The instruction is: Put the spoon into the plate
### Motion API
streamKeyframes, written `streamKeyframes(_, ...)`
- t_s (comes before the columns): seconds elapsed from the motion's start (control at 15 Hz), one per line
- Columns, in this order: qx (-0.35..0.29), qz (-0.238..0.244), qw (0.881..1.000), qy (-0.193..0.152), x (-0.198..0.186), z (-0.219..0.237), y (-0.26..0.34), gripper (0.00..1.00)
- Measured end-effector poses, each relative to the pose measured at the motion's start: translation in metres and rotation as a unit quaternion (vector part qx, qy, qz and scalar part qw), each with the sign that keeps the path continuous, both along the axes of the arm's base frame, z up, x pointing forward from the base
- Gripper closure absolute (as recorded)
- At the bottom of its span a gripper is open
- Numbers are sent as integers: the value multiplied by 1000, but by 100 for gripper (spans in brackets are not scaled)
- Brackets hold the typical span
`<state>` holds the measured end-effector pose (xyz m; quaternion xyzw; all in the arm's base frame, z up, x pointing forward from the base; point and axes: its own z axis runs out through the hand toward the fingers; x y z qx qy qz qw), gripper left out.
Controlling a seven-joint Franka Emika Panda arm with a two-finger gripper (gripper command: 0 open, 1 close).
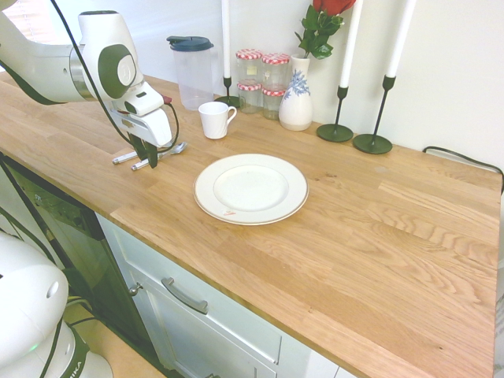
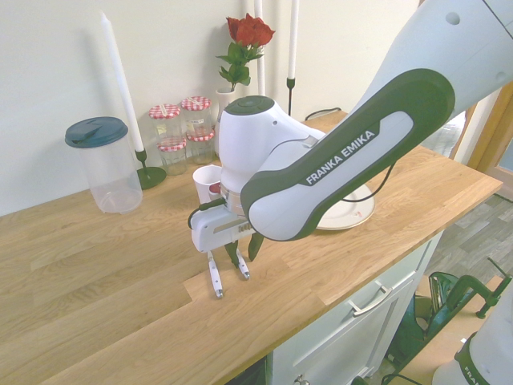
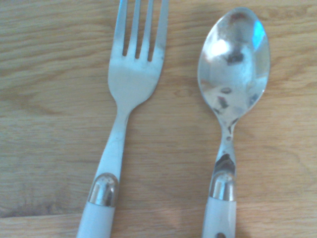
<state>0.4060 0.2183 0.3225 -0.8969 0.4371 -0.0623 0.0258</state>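
The spoon (image 1: 178, 147) lies on the wooden counter beside a fork (image 1: 122, 158), left of the white plate (image 1: 250, 189). In the wrist view the spoon (image 3: 233, 64) shows its oval silver bowl and white handle, parallel to the fork (image 3: 131, 79). My gripper (image 1: 146, 155) is down around the spoon's handle, open, with nothing held. From the other side the gripper (image 2: 244, 255) has its dark fingers down on either side of the spoon's handle, the fork (image 2: 215, 281) next to it. The arm hides most of the plate (image 2: 357, 215) there.
A white cup (image 1: 215, 120) stands just behind the cutlery. Further back are a lidded plastic jug (image 1: 191, 72), several small jars (image 1: 264, 83), a vase with a rose (image 1: 297, 98) and dark candlesticks (image 1: 372, 142). The counter's front edge (image 1: 157, 236) runs close by.
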Motion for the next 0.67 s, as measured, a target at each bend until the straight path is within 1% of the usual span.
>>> streamKeyframes(0.67,5,-3,1000,-3,0,0,1,100)
